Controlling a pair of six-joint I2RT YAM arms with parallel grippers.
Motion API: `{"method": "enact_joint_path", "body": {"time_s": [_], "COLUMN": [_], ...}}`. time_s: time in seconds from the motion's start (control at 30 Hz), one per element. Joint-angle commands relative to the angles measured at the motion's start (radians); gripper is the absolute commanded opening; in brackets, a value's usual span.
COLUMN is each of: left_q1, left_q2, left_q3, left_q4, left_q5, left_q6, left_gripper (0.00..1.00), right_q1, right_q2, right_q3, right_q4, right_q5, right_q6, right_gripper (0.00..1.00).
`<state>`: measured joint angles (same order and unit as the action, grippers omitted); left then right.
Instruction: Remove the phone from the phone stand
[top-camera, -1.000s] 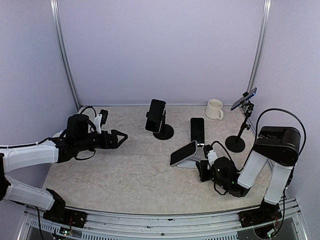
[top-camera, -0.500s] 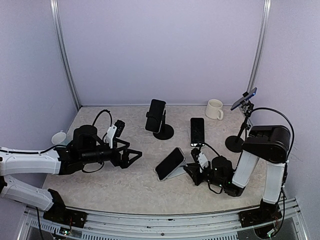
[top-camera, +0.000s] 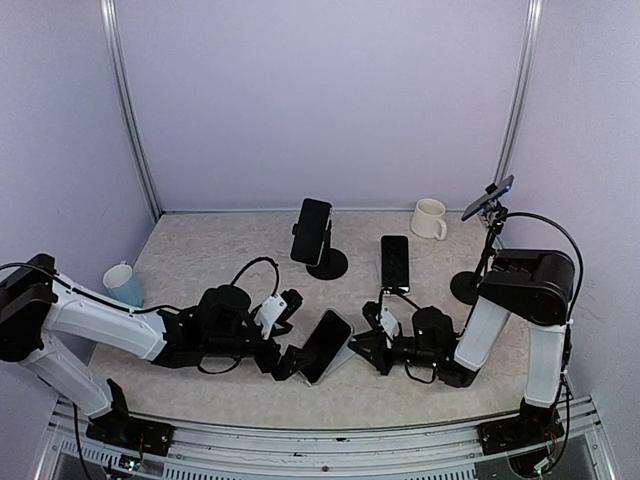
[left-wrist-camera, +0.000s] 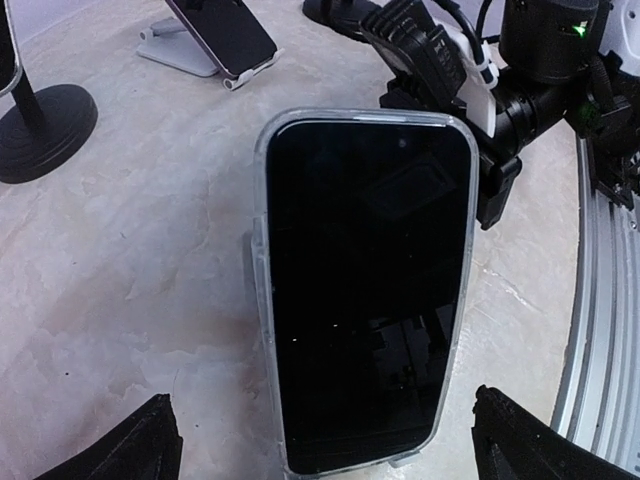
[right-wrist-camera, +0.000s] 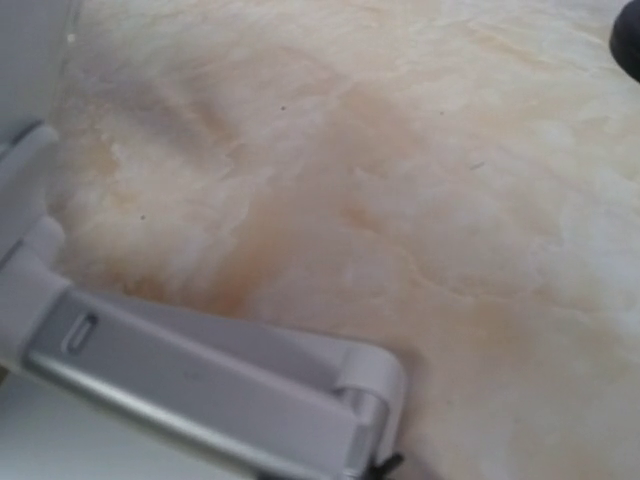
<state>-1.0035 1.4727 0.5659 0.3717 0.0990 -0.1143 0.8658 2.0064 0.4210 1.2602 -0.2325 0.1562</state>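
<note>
Phone (left-wrist-camera: 365, 290) sits tilted back on silver stand (right-wrist-camera: 200, 385), near-centre of table (top-camera: 230, 260), screen dark. L gripper (top-camera: 288, 360) spread wide, empty, fingertips (left-wrist-camera: 130, 450) either side of phone's lower end, not touching. R gripper (top-camera: 368, 345) low by stand base; nearly closed. Likely best: L pinches long edges above bottom lip, lifts up & off while base held steady. R wrist (left-wrist-camera: 545, 50) w/ cables crowds just behind; second phone (left-wrist-camera: 222, 35) farther back; mug (top-camera: 430, 218), cup (top-camera: 122, 283) well apart.
</note>
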Motion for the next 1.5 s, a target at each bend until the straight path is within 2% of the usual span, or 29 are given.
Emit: {"method": "enact_joint_path", "body": {"time_s": [0.0, 0.63, 0.9, 1.17, 1.47], "left_q1": [-0.069, -0.156, -0.158, -0.168, -0.168], "left_q2": [0.044, 0.206, 0.212, 0.257, 0.211], "left_q3": [0.051, 0.188, 0.204, 0.255, 0.251], "left_q4": [0.059, 0.000, -0.042, -0.114, -0.099], "left_q5": [-0.088, -0.281, -0.367, -0.376, -0.381], "left_q6": [0.001, -0.043, -0.058, -0.076, -0.094], "left_gripper": [0.99, 0.99, 0.89, 0.89, 0.63], "right_q1": [0.006, 0.004, 0.004, 0.006, 0.009], "right_q2": [0.006, 0.029, 0.026, 0.023, 0.023], "right_q3": [0.017, 0.044, 0.029, 0.020, 0.011], "right_q4": [-0.009, 0.008, 0.032, 0.054, 0.071], "right_q5": [-0.051, -0.051, -0.039, -0.024, -0.001], "right_q6": [0.000, 0.020, 0.023, 0.029, 0.021], "right_gripper": [0.15, 0.12, 0.12, 0.11, 0.10]}}
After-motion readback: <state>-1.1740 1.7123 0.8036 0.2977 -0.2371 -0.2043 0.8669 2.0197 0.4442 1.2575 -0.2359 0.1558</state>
